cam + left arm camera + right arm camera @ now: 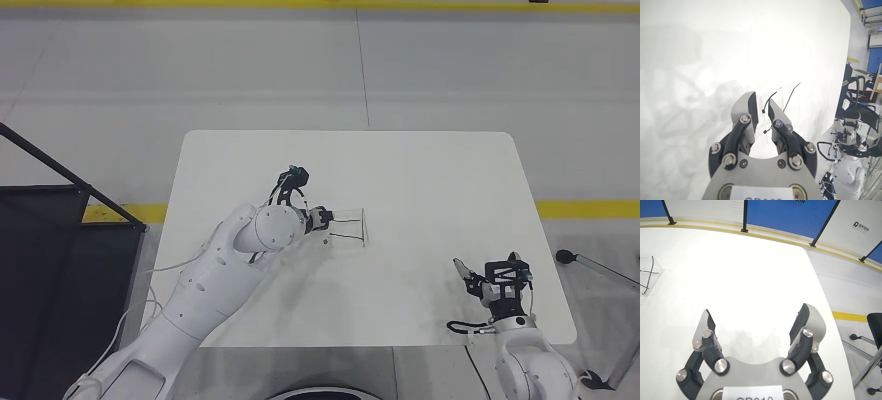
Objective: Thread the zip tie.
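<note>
A small clear box stands near the table's middle with two thin black zip ties leaning in it. My left gripper is right at the box, its fingers a narrow gap apart. One curved zip tie shows in that gap, its head low down, and the head end of the other shows below it; I cannot tell whether a pad touches either. In the top view the left gripper is at the box's left side. My right gripper hovers wide open and empty over the table's front right corner, far from the box.
The white table is bare around the box. Its right edge and front right corner lie close to the right gripper. A black frame stands off the table's left side, and a chair stands beyond the right edge.
</note>
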